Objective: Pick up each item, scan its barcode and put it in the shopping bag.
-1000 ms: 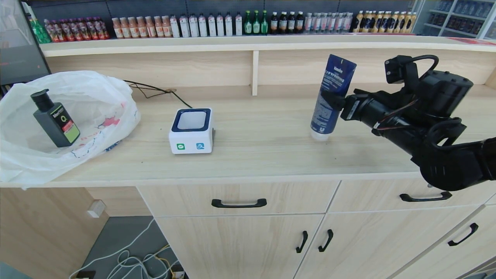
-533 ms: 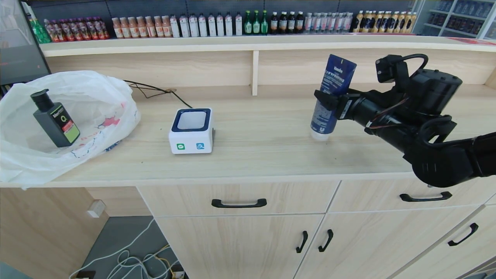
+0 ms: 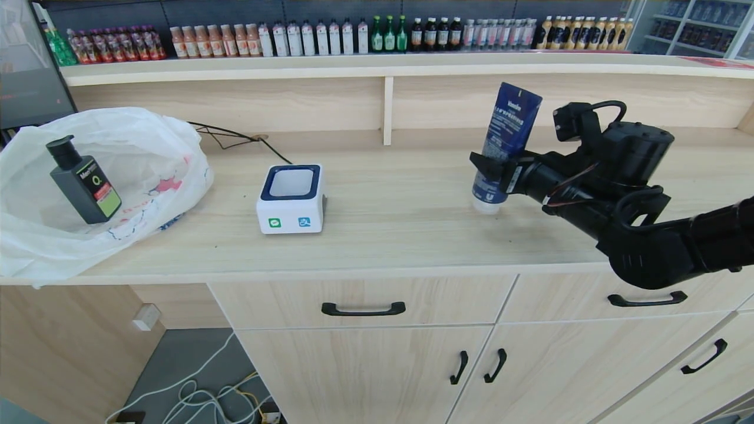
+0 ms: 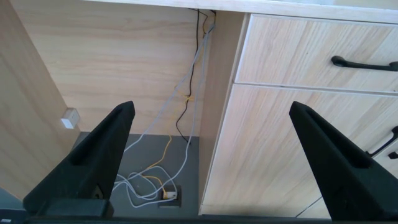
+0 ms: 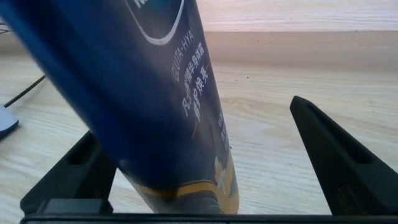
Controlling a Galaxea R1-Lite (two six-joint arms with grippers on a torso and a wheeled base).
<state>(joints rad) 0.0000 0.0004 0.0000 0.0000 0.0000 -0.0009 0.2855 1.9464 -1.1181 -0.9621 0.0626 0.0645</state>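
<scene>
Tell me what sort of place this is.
Most likely a shop checkout: rows of drink bottles along the back, a barcode scanner on the wooden counter, and a plastic shopping bag lying there too.

Between the fingers of the black right pincer (image 3: 493, 168) stands a dark blue tube (image 3: 511, 121) with white lettering, a white cap and what looks like a gold band. Well to the pincer's left is a white, navy-rimmed scanner (image 3: 291, 199). The table (image 3: 400, 224) is pale woodgrain.
</scene>
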